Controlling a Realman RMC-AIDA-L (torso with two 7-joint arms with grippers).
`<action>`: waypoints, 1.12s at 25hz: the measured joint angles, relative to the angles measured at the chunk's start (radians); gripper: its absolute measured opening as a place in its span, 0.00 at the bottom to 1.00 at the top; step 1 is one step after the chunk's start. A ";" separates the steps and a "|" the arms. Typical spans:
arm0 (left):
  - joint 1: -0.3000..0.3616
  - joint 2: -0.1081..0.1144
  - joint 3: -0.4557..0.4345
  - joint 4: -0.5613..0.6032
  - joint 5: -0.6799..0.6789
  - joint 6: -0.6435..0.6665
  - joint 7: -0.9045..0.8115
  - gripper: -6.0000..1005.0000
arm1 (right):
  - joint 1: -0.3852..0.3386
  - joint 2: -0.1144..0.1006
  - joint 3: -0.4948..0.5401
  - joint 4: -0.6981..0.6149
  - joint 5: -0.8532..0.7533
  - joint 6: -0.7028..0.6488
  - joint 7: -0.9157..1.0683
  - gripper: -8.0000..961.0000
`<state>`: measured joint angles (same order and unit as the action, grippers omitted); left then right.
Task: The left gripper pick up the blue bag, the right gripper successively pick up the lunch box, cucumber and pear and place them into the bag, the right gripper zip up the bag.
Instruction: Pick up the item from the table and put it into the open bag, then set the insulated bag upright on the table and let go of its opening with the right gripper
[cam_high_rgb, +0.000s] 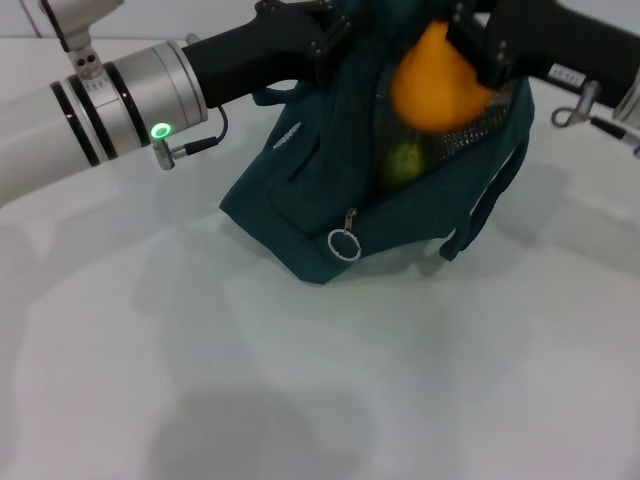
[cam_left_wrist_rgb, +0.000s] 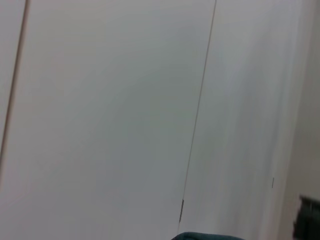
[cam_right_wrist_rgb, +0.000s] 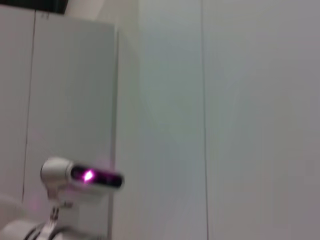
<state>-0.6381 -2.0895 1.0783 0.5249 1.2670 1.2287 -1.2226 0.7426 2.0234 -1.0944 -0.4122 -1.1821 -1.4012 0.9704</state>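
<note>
The left gripper (cam_high_rgb: 325, 40) holds the blue bag (cam_high_rgb: 310, 200) up by its top edge. The right gripper (cam_high_rgb: 480, 50) grips the pear (cam_high_rgb: 435, 85) above the bag's opening, where the cucumber (cam_high_rgb: 403, 163) lies inside.

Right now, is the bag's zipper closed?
No: in the head view the blue bag gapes open, the cucumber showing inside and the pear at its mouth.

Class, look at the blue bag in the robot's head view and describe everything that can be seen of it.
The blue bag is dark teal fabric, slumped on the white table with its top lifted by the left gripper. Its zipper is open; a metal ring pull hangs at the near end. Silver quilted lining shows inside, and a green item lies in the opening. A small pale logo marks its side. The right gripper holds the pear over the opening.
</note>
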 joint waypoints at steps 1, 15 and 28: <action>0.000 0.000 0.000 0.000 0.000 0.000 0.000 0.12 | -0.001 0.000 -0.018 0.001 0.001 0.011 0.001 0.04; -0.009 -0.001 0.001 -0.011 0.000 0.000 0.017 0.12 | -0.018 0.004 -0.123 -0.007 0.097 0.052 0.002 0.29; -0.001 0.004 -0.003 -0.003 0.000 -0.022 0.032 0.12 | -0.359 -0.123 -0.101 -0.248 -0.119 -0.143 0.248 0.51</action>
<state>-0.6396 -2.0851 1.0751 0.5218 1.2669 1.2065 -1.1903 0.3833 1.9005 -1.1953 -0.6605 -1.3008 -1.5446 1.2183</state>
